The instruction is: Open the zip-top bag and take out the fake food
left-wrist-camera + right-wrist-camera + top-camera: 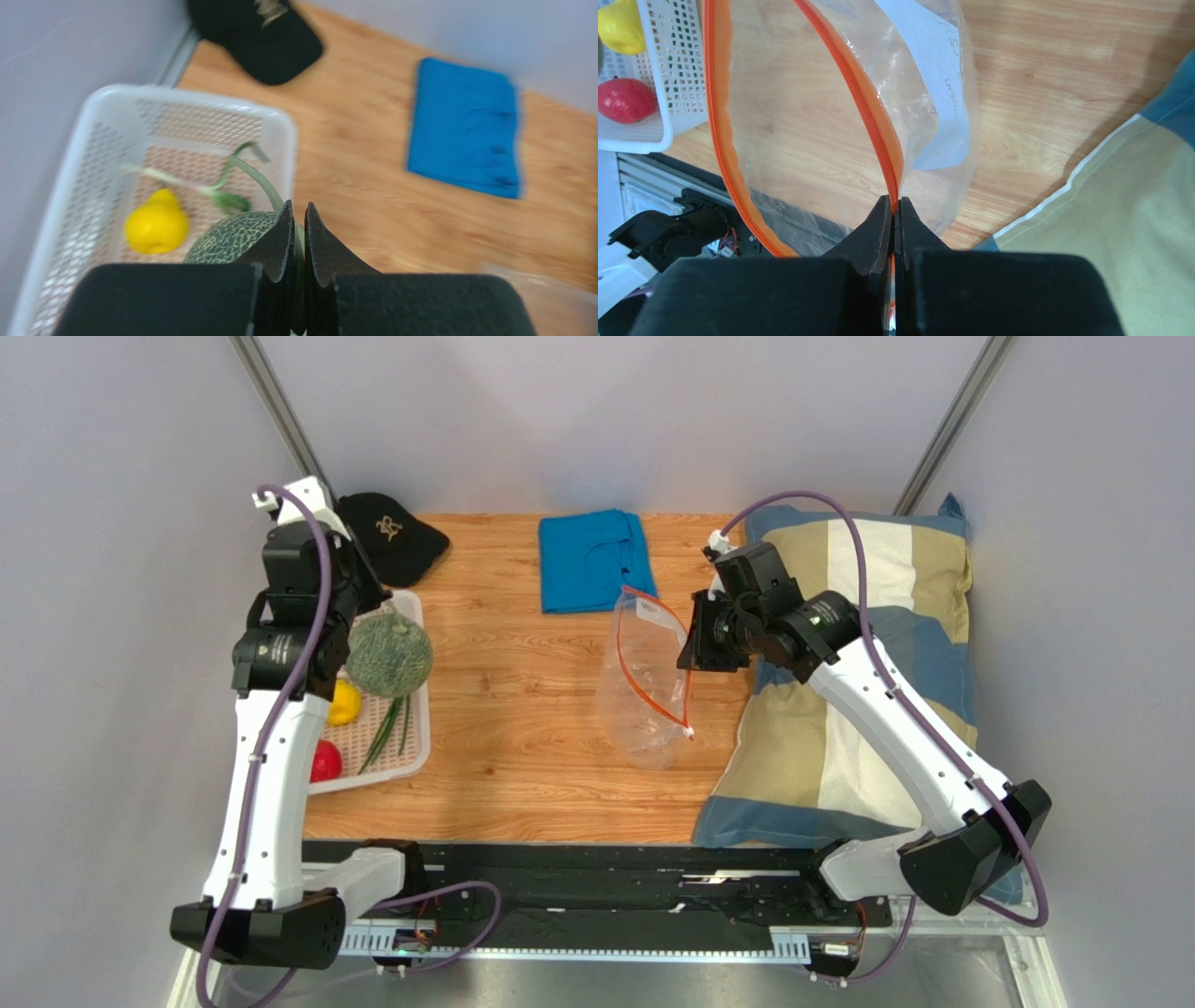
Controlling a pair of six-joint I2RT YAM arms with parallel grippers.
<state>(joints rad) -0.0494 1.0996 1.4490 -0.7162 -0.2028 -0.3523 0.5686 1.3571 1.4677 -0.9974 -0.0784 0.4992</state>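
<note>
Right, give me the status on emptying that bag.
Done: the zip-top bag gapes open and looks empty; the yellow fruit and red fruit lie in the white basket. In hand: the left fingers, shut, seem to pinch the netted melon by its stem over the basket; the right fingers clamp the orange zip strip. Remaining: set the melon down and let go.

Wooden table (pixel 519 742), black cap (pixel 393 535) and folded blue cloth (pixel 596 560) at far edge, white basket (pixel 420 703) left, striped pillow (pixel 870 574) right
</note>
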